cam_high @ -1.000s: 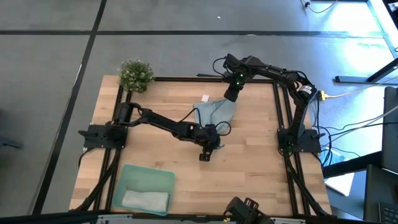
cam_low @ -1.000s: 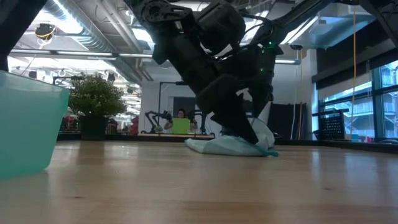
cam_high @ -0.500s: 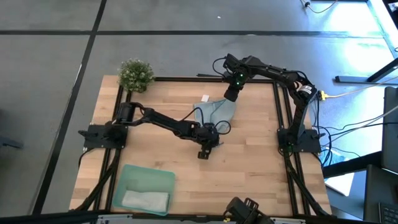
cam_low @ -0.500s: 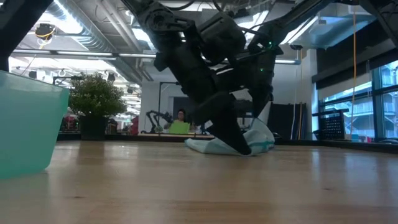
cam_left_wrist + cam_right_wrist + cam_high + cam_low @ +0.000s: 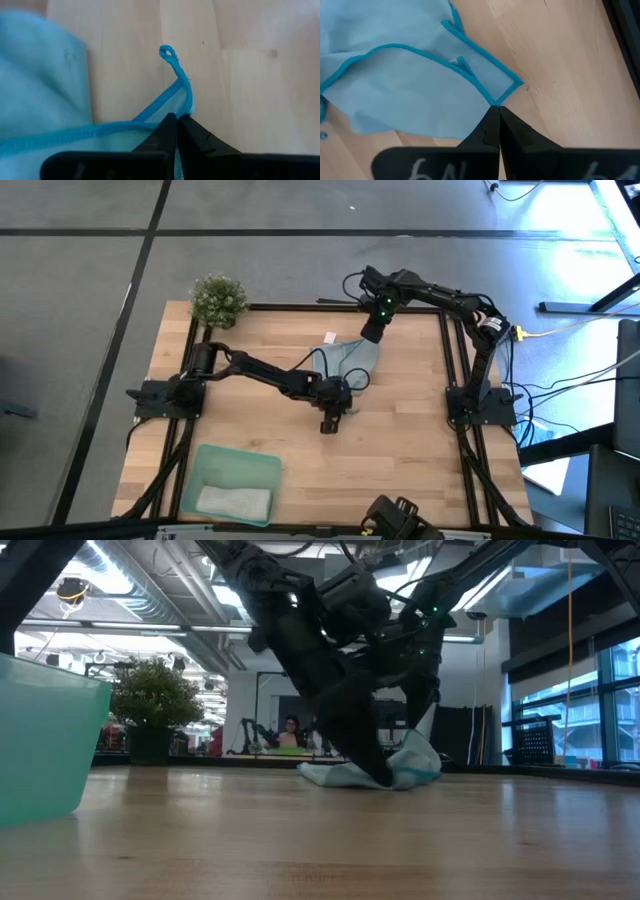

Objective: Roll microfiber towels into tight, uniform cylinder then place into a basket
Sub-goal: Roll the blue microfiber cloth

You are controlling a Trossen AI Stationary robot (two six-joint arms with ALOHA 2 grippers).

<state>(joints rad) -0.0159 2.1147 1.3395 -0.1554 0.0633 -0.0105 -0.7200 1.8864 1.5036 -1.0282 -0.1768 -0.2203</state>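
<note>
A light blue microfiber towel (image 5: 352,360) lies crumpled on the far middle of the wooden table. My left gripper (image 5: 338,387) is shut on its near edge, low over the wood. My right gripper (image 5: 370,337) is shut on the towel's far part and stands higher. A pale grey towel (image 5: 235,501) lies inside the mint-green basket (image 5: 210,463) at the near left corner. The basket also shows in the low view (image 5: 45,740). My left gripper pinches the towel's blue stitched hem (image 5: 186,102) between its two fingers, just short of a corner where a thread loop (image 5: 168,51) sticks out. The fingers slant down from the table's left. That edge lies on or just above the wood. My right gripper pinches the stitched hem close to a corner (image 5: 492,101) between its shut fingers, coming from above and pointing down steeply. That part is raised off the table, and the cloth slopes down from it, slack, to the part on the wood (image 5: 345,776).
A small potted plant (image 5: 218,300) stands at the far left corner. A black metal frame (image 5: 447,360) runs round the tabletop. Bare wood (image 5: 400,450) lies across the near right part of the table.
My left gripper has rolled at the wrist and taken hold of the towel's near hem. In the low view, the thin flat end of the towel that lay out on the wood has drawn in and bunched up. My right gripper has kept still.
</note>
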